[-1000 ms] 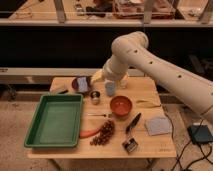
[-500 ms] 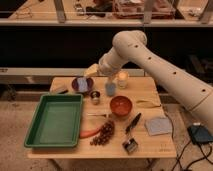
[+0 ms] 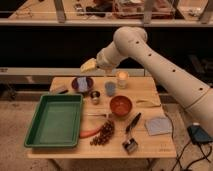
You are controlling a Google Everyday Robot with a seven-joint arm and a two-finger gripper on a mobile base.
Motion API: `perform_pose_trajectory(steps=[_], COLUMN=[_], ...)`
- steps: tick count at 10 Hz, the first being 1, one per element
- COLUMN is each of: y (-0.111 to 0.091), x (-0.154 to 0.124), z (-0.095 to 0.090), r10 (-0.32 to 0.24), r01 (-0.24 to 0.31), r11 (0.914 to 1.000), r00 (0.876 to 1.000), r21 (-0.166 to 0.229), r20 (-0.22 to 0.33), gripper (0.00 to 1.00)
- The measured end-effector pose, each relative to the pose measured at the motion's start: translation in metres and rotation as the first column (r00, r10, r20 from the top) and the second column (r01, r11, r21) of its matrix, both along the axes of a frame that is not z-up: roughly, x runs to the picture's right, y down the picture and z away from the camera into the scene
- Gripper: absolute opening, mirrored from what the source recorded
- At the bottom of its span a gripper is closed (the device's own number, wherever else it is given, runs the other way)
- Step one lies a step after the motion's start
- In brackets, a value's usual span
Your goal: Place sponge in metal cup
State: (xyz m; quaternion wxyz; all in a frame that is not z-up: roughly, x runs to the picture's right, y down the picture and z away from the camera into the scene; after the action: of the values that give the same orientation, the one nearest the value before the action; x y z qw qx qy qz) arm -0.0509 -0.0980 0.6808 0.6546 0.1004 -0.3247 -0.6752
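One change logged against the earlier frames: end effector point(image 3: 90, 65) raised higher and drawn toward the green tray's point(image 3: 55, 122) side, hanging above the rear edge of the surface point(image 3: 155, 145). Spread wide; gripping nothing, touching nothing. Sponge point(image 3: 82, 84) lying in the maroon dish point(image 3: 74, 83), below and just in front of the end effector. Metal cup point(image 3: 95, 96) standing upright just beside that dish, apart from the sponge, near the light blue cup point(image 3: 110, 88).

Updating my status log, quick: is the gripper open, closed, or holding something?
Gripper: open, holding nothing; it hovers above the dark maroon round dish, where the small pale blue-grey soft sponge lies.
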Motion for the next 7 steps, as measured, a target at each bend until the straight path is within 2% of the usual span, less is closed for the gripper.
perform_pose_trajectory(steps=[2, 4, 5, 6, 7], y=[-0.017, -0.028, -0.027, -0.027, -0.024], x=[-0.017, -0.029, -0.037, -0.044, -0.047], z=[0.012, 0.016, 0.018, 0.028, 0.046], r10=[-0.029, -0.049, -0.056, -0.069, -0.091], r01=[0.030, 0.059, 0.071, 0.087, 0.111], r11=[0.9985, 0.9929, 0.9907, 0.9893, 0.9881], r00=[0.999, 0.995, 0.991, 0.987, 0.980], r21=[0.046, 0.104, 0.117, 0.118, 0.107], r20=[-0.019, -0.092, -0.123, -0.145, -0.175], gripper=[0.75, 0.75, 0.75, 0.75, 0.75])
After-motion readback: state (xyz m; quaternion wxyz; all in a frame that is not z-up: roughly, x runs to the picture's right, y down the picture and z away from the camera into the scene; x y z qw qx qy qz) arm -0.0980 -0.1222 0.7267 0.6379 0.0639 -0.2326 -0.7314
